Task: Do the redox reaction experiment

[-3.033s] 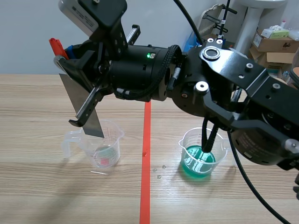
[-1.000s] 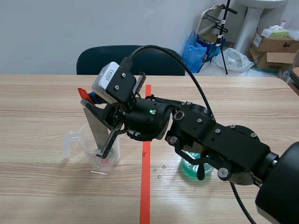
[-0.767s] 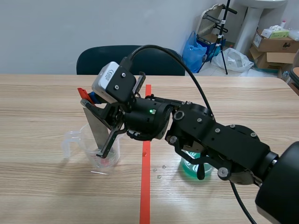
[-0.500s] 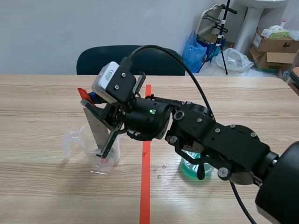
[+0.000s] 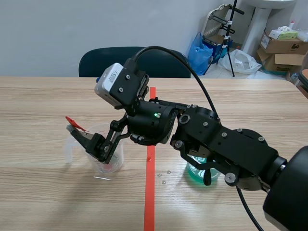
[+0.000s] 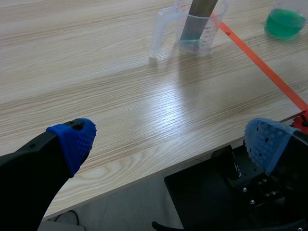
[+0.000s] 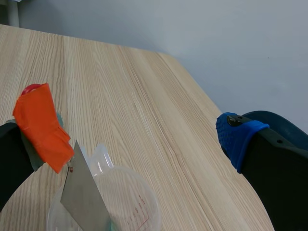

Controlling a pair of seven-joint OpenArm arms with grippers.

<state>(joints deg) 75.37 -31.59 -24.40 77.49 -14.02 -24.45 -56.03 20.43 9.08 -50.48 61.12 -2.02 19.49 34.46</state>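
A clear measuring cup [image 5: 102,158] with a little liquid stands left of the red tape line. A grey metal sheet [image 7: 84,200] leans upright inside the cup [image 7: 126,193], free of any grip; the sheet [image 6: 199,10] also shows in the left wrist view. My right gripper [image 7: 139,132] is open just above the cup, its orange-taped finger and blue-padded finger wide apart on either side of the sheet. In the scene view one of its fingers [image 5: 91,142] hides most of the sheet. A beaker of green liquid [image 5: 204,169] stands right of the line. My left gripper [image 6: 168,144] is open, holding nothing, over the table's near edge.
The right arm [image 5: 216,144] stretches across the table's middle above the tape line [image 5: 149,197]. A few drops [image 5: 164,176] lie beside the line. A dark chair [image 5: 130,60] stands behind the table, with boxes [image 5: 284,45] and bags at the back right.
My right gripper has opened and let go of the metal sheet, which stays standing in the measuring cup. The left gripper stays open.
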